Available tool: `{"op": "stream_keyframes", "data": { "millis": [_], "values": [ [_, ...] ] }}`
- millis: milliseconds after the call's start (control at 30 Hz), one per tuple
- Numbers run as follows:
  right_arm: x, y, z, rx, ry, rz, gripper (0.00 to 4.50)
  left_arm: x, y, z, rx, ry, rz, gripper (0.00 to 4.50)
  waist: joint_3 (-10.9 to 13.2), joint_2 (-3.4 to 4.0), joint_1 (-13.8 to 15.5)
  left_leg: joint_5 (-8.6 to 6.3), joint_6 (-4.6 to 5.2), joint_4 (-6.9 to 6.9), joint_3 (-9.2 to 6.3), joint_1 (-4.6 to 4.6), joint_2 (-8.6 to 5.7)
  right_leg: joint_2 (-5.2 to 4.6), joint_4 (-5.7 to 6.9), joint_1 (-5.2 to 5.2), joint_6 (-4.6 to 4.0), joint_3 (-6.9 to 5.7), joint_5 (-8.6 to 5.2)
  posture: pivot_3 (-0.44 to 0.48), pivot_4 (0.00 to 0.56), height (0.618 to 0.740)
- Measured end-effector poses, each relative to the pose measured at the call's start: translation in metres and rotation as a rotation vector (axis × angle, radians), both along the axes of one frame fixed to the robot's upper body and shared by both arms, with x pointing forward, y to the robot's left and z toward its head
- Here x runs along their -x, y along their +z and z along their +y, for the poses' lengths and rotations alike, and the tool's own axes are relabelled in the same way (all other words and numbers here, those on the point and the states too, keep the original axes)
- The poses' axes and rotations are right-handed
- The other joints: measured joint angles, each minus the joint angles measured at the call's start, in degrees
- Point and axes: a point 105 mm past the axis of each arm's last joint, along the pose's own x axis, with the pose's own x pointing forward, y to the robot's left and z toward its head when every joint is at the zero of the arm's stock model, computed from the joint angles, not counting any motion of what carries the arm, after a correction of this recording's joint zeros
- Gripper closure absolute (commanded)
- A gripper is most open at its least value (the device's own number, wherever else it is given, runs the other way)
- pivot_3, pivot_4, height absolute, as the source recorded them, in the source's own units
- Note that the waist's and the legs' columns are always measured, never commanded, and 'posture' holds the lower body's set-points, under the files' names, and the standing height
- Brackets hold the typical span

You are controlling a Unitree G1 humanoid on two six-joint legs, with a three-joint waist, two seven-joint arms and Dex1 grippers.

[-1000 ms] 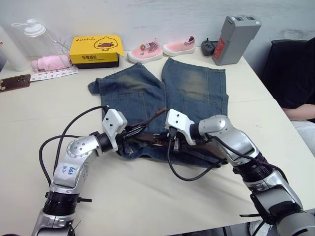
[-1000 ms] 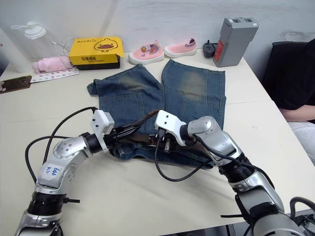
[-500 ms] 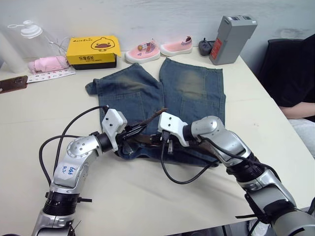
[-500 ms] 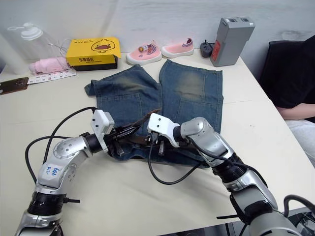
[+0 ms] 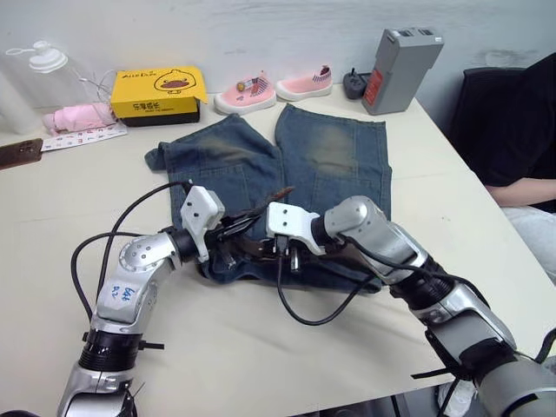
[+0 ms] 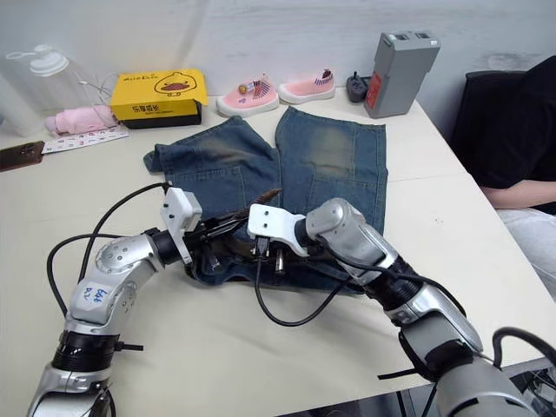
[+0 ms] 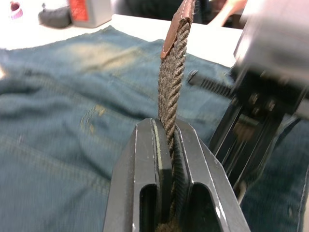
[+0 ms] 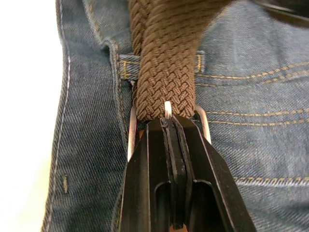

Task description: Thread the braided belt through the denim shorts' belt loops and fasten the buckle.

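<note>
Shifted leftward along the waistband since the earlier frame: right gripper (image 8: 170,126), clenched at the small metal frame buckle (image 8: 166,112) of the dark-brown woven braided belt (image 8: 166,72), likely steadying it for fastening. Belt lies under one denim belt loop (image 8: 126,66) on the blue faded denim shorts (image 5: 330,156), spread at the desk (image 5: 52,217) centre. Left gripper (image 7: 170,140) clamped on the belt's free end, tan tip (image 7: 175,26) raised, presumably for feeding. Far edge: one yellow box (image 5: 156,89), two pink shoes (image 5: 274,87), one grey block (image 5: 395,56).
</note>
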Motion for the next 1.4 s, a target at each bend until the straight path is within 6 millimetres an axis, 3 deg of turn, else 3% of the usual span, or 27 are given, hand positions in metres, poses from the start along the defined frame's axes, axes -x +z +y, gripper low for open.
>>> {"op": "stream_keyframes", "data": {
  "millis": [267,567,633,933,1133,1400],
  "values": [
    [-0.001,-0.01,0.016,0.098,0.1,-0.012,4.41,-0.011,0.01,0.008,-0.115,-0.151,0.015,4.5,-1.11,0.06,-1.17,-0.12,-0.25,-0.75,0.13,1.37,0.11,0.05,-0.2,0.9,-0.28,-0.08,-0.17,0.0,0.15,0.698],
    [0.0,-0.014,0.021,0.146,0.175,-0.081,4.41,-0.025,0.021,-0.003,-0.256,-0.376,0.019,4.5,-1.65,0.33,-1.46,-0.16,-0.33,-0.86,0.36,1.53,0.16,0.13,-0.18,0.86,-0.33,-0.07,-0.2,0.0,0.15,0.698],
    [0.0,-0.014,0.021,0.156,0.179,-0.089,4.41,-0.03,0.023,-0.009,-0.269,-0.412,0.011,4.5,-1.78,0.39,-1.43,-0.17,-0.32,-0.86,0.43,1.54,0.16,0.13,-0.19,0.86,-0.33,-0.06,-0.2,0.0,0.15,0.698],
    [0.001,-0.016,0.02,0.168,0.186,-0.106,4.41,-0.05,0.034,-0.075,-0.266,-0.571,-0.007,4.5,-1.98,0.47,-1.26,-0.17,-0.31,-0.85,0.77,1.51,0.15,0.12,-0.2,0.86,-0.33,-0.06,-0.2,0.0,0.15,0.698],
    [0.0,-0.016,0.015,0.182,0.18,-0.108,4.41,-0.051,0.036,-0.092,-0.265,-0.605,-0.008,4.5,-2.03,0.51,-0.93,-0.19,-0.27,-0.82,0.72,1.52,0.08,0.02,-0.22,0.91,-0.32,-0.08,-0.2,0.0,0.15,0.698],
    [0.0,-0.016,0.01,0.176,0.17,-0.104,4.41,-0.05,0.036,-0.097,-0.241,-0.61,-0.011,4.5,-2.05,0.54,-0.13,-0.22,-0.22,-0.82,0.47,1.51,0.06,0.0,-0.24,0.91,-0.31,-0.08,-0.19,0.0,0.15,0.698]
  ]
}}
